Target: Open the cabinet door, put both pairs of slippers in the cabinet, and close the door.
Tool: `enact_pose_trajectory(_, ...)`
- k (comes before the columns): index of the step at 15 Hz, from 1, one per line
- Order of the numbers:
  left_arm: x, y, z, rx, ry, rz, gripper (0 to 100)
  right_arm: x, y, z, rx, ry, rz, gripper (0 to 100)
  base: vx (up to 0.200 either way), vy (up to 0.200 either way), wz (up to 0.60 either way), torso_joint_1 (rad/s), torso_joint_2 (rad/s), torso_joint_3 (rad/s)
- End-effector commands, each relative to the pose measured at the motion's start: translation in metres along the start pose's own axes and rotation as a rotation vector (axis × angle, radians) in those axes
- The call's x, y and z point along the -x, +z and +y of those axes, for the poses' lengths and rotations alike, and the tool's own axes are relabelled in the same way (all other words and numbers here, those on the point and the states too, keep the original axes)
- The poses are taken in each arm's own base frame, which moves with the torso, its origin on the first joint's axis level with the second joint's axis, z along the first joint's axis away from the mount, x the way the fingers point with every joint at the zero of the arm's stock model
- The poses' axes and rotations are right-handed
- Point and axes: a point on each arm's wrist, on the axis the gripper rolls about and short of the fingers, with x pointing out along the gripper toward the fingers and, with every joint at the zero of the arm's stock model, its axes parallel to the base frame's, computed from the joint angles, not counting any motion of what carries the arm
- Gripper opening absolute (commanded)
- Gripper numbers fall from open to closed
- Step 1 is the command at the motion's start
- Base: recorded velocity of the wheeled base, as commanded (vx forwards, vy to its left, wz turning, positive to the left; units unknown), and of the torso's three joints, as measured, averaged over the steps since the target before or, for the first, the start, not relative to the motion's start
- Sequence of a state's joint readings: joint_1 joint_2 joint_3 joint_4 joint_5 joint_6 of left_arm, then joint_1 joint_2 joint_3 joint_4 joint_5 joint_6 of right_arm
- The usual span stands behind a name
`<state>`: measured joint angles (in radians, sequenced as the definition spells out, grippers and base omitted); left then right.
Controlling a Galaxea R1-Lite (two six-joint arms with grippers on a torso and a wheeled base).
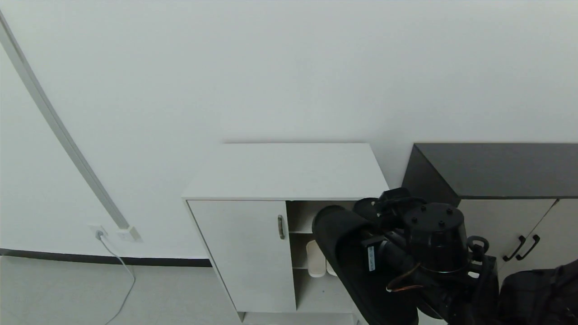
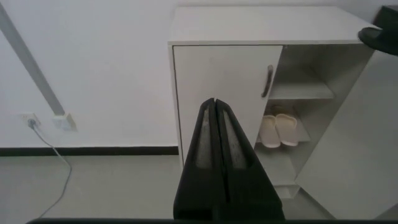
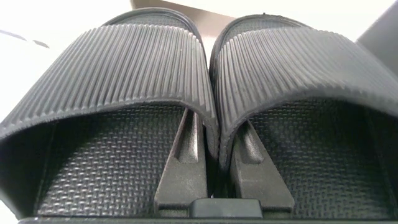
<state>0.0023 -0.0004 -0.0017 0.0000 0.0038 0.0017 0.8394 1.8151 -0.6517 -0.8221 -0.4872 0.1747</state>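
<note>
The white cabinet (image 1: 284,171) stands against the wall with its left door (image 1: 246,253) closed and its right side open. A white pair of slippers (image 1: 316,259) (image 2: 283,129) lies on the middle shelf. My right gripper (image 3: 214,134) is shut on a black pair of slippers (image 3: 143,68), one finger inside each, pinching their adjoining walls. In the head view the black slippers (image 1: 336,234) hang in front of the open compartment. My left gripper (image 2: 215,106) is shut and empty, held back from the cabinet (image 2: 217,68) and pointing at its closed door.
The opened right door (image 2: 354,143) swings out toward me. A dark-topped cabinet (image 1: 496,169) stands right of the white one. A wall socket with a cable (image 1: 98,234) and a slanted duct (image 1: 58,126) are to the left, above open floor.
</note>
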Motion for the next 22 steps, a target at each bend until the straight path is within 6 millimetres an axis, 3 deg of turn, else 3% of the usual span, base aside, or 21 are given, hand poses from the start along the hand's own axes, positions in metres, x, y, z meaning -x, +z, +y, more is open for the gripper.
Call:
enact_pose_trajectory(1, 0.0, 0.0, 0.0, 0.0, 0.0, 0.001, 0, -0.0004, -0.0007, 0.0005, 0.001, 0.002, 0.002, 0, 0.0, 0.0, 0.0, 0.0, 0.0, 0.0)
enact_pose_trajectory(15, 0.0, 0.0, 0.0, 0.0, 0.0, 0.001, 0, 0.0035, -0.0045, 0.0059, 0.006, 0.029, -0.003, 0, 0.0, 0.0, 0.0, -0.003, 0.01, 0.004)
enact_pose_trajectory(22, 0.0, 0.0, 0.0, 0.0, 0.0, 0.001, 0, 0.0035, -0.0045, 0.0059, 0.006, 0.029, -0.003, 0, 0.0, 0.0, 0.0, -0.149, 0.35, 0.193)
